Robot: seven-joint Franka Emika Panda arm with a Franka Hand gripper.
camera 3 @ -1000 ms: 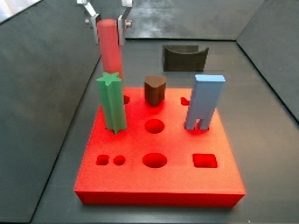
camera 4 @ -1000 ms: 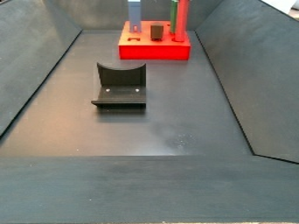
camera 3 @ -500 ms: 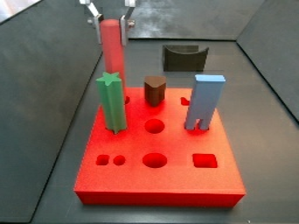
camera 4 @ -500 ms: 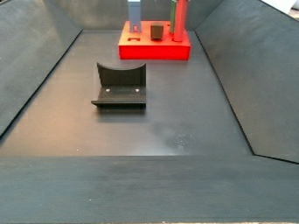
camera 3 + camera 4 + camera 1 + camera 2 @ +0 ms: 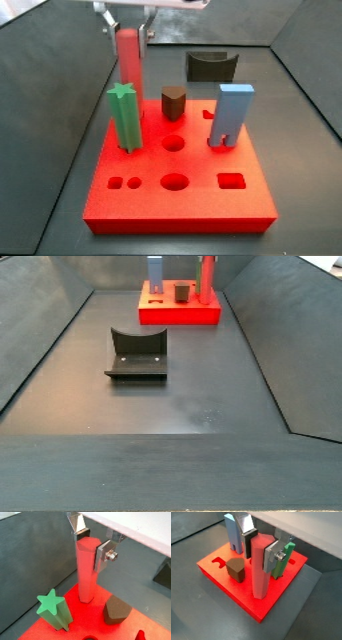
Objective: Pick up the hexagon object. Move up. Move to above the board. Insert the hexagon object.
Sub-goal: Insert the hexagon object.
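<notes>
My gripper (image 5: pixel 127 33) is shut on the hexagon object (image 5: pixel 128 58), a tall salmon-red rod held upright near its top. In both wrist views the silver fingers (image 5: pixel 105 554) (image 5: pixel 272 558) press on the rod's flat sides (image 5: pixel 85 572) (image 5: pixel 260 569). The rod's lower end meets the top of the red board (image 5: pixel 174 205) at a far corner, behind the green star post (image 5: pixel 123 118). I cannot tell how deep it sits. The board (image 5: pixel 177 316) and rod (image 5: pixel 209 276) also show far off in a side view.
On the board stand a green star post (image 5: pixel 52 606), a short dark brown peg (image 5: pixel 174 101) (image 5: pixel 236 568) and a blue block (image 5: pixel 233 115) (image 5: pixel 232 532). Several open holes lie along its near edge. The dark fixture (image 5: pixel 138 354) (image 5: pixel 210 65) stands on the grey floor beyond, with bin walls on both sides.
My gripper has come down a little with the rod. The rod's lower end has gone from just above the board to its top surface at the far corner.
</notes>
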